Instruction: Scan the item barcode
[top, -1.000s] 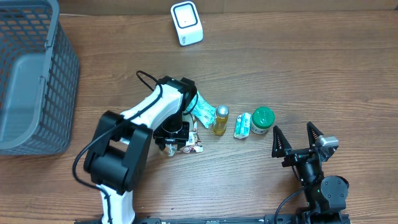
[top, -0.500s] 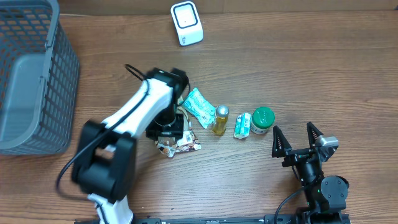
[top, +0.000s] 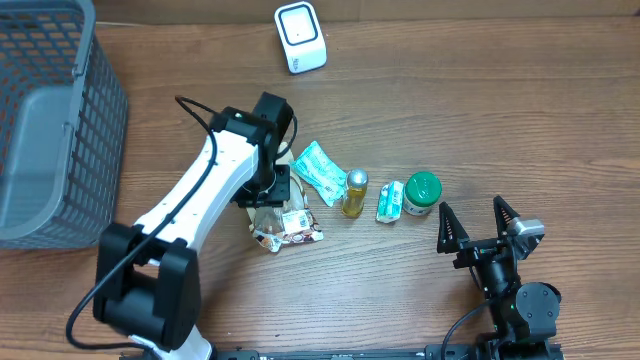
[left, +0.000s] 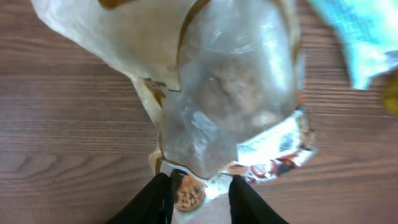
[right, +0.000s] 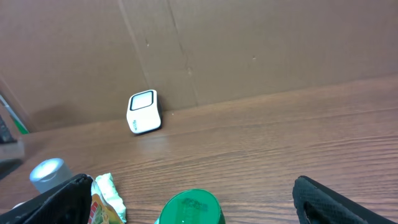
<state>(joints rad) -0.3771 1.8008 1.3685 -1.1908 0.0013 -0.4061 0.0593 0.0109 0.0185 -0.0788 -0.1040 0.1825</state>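
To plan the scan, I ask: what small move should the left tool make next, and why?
Probably close the left tool on the snack packet. Its fingers hover above the packet, the packet lies on the table, and the white scanner stands apart, so a grip must come first.

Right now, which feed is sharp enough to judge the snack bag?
Overhead: sharp, evenly lit, though the left arm covers part of the snack bag. Left wrist: too close, bag soft with glare on its clear film. Right wrist: scanner crisp, its own fingers dark blurs.

No lettering can be read — the print on the snack packet (top: 295, 228) seems too blurred.
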